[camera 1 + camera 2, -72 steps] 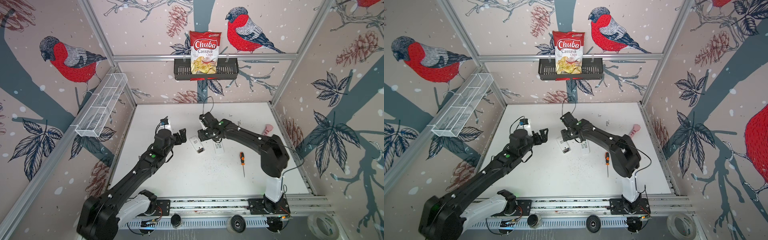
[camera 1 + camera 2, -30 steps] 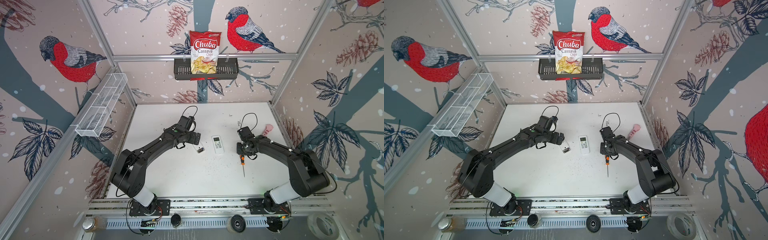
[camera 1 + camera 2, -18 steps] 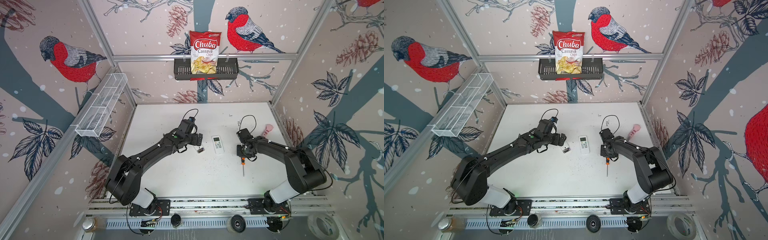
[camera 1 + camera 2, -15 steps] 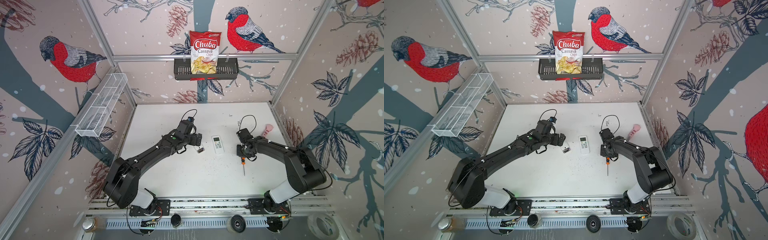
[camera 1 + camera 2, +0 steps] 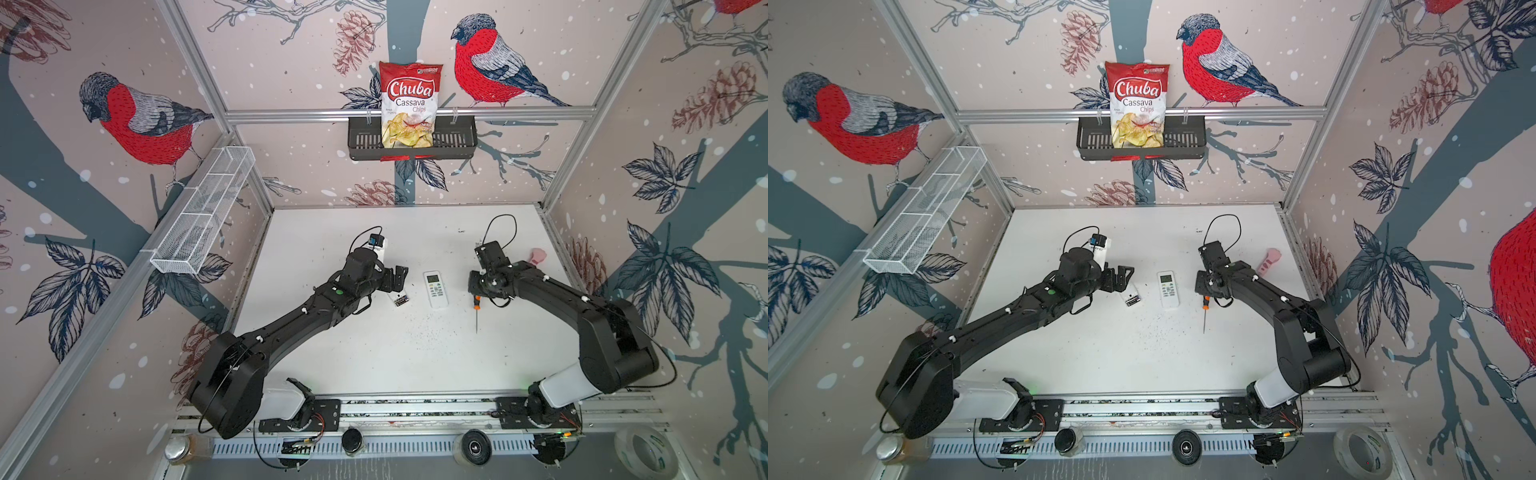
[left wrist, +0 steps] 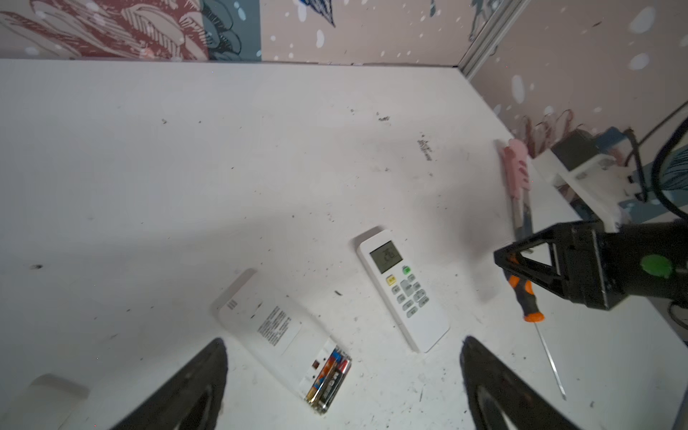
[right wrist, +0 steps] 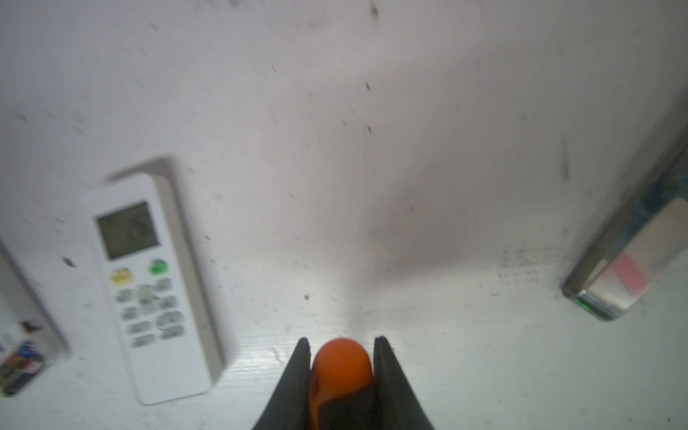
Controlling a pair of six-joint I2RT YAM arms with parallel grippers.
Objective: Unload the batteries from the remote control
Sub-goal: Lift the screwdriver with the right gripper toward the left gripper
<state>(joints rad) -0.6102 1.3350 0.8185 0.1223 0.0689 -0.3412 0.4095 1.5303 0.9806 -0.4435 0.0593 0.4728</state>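
A: What fills most of the scene?
B: The white bench. Two black arms reach over it from the front rail, the left arm and the right arm.

A: And on the walls?
B: A wire rack hangs on the left wall. A black basket hangs on the back wall, with a chip bag standing in it.

A: How do the tools stand?
B: The left tool hovers over mid-bench with its jaws spread wide and nothing between them. The right tool is pinching the screwdriver by the orange end of its handle. The right wrist view shows both jaws pressed against that handle. The shaft points toward the front rail.

A: Which remotes are there?
B: Two white ones, near each other. The second remote lies face up between the tools, screen and buttons showing. The open remote lies face down just left of it, partly under the left tool in both top views.

A: Anything smaller?
B: A pink handle lies near the right wall, behind the right arm.

A: Where are the batteries?
B: The batteries sit side by side in the open remote's uncovered compartment, at its end nearer the front rail. Neither tool touches them.
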